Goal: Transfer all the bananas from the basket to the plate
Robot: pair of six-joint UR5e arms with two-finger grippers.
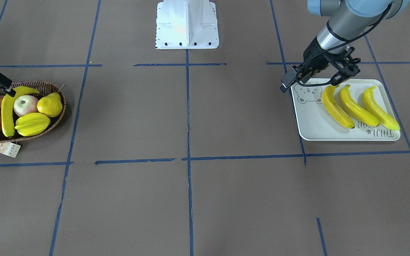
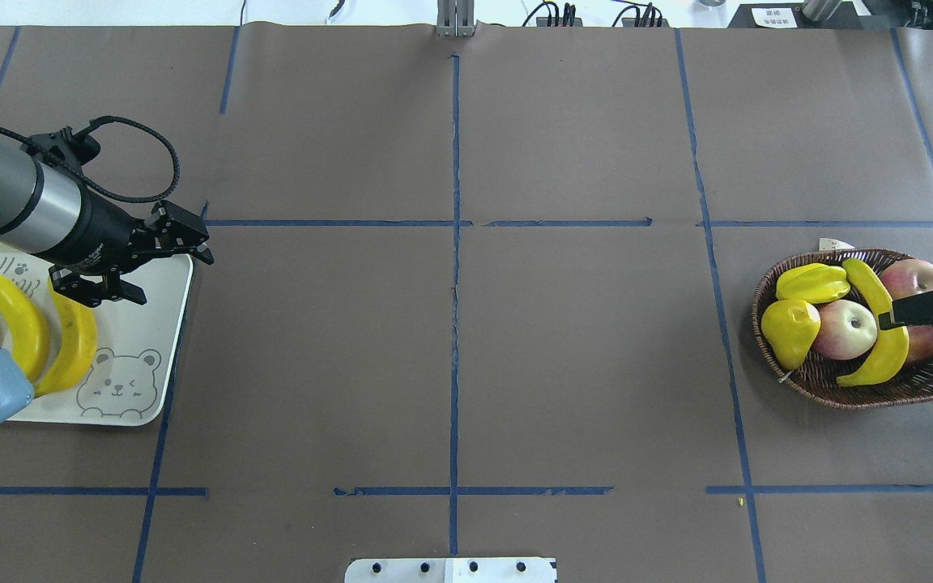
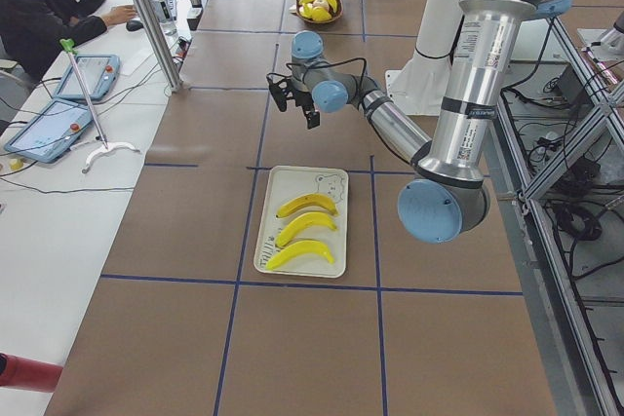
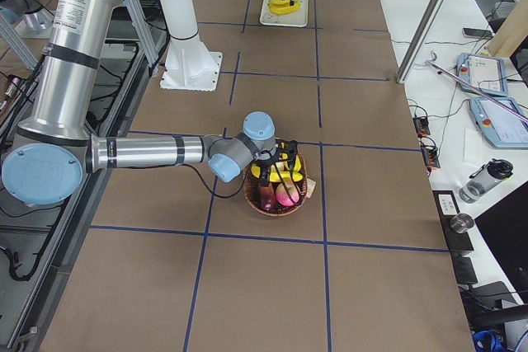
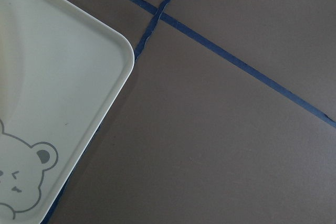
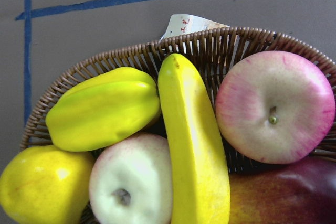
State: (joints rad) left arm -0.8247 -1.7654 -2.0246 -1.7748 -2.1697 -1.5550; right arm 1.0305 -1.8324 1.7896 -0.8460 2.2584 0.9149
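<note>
- The plate (image 2: 175, 312) sits at the far left of the overhead view. It is inside my left arm's reach and well apart from the basket, so I judge each fruit needs a long carry.
- Three bananas (image 2: 21, 332) lie flat on the plate, side by side and curved the same way. The bear drawing is uncovered, and I judge that strip is where the fourth goes.
- The left gripper (image 2: 179, 279) hangs over the plate's corner, just beside the nearest banana. Its jaws are spread and hold nothing, and its wrist camera shows only bare tray and table (image 2: 450, 364).
- The basket (image 2: 823, 374) stands at the far right, on my right arm's side.
- The last banana (image 2: 892, 352) lies in the basket among the other fruit. It is wedged between the starfruit (image 2: 813, 283) and pale apple (image 2: 843, 328) on one side and the pink apple (image 2: 916, 279) on the other.
- The right gripper (image 2: 928, 312) hangs directly above that banana's middle, and the wrist view has the banana centred. Its jaws are wide open. The banana rests among the fruit, so I judge it is not yet gripped.
</note>
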